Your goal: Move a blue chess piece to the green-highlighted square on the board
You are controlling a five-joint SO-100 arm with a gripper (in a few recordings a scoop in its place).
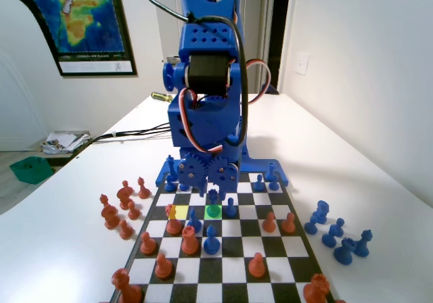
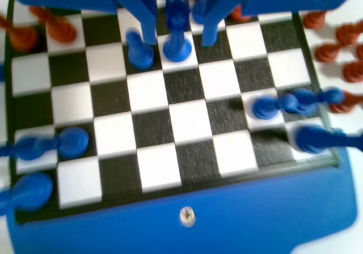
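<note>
Tabletop (image 1: 379, 161): white, wide, running out on every side of the gripper; it carries the board and the loose pieces.

Blue arm (image 1: 206, 86): rises tall above the gripper at the far end of the fixed view, with black and red-white cables looping down its body.

Board (image 1: 270, 255): black-and-white checkered, lying directly under the gripper and stretching toward the near edge of the fixed view.

Gripper (image 2: 178, 38): low over the board. In the wrist view the two jaws hang down from the top edge, parted, one on each side of the blue chess piece (image 2: 177, 36). A narrow gap seems to show on both sides of the piece; whether either jaw touches it cannot be told, the picture being blurred.

Captured pieces: a cluster of orange pieces (image 1: 120, 208) sits on the tabletop well to the left of the gripper in the fixed view; a cluster of blue pieces (image 1: 338, 239) sits well to its right.

Blue chess piece: upright on its flared base between the jaws, standing on a white square in the wrist view. A shorter blue pawn (image 2: 139, 50) stands just left of the gripper there.

Green-highlighted square (image 1: 214, 211): just below the gripper in the fixed view, under the piece. A yellow-highlighted square (image 1: 178, 212) lies left of it in the same row, with an orange piece (image 1: 173, 222) at its edge.
</note>
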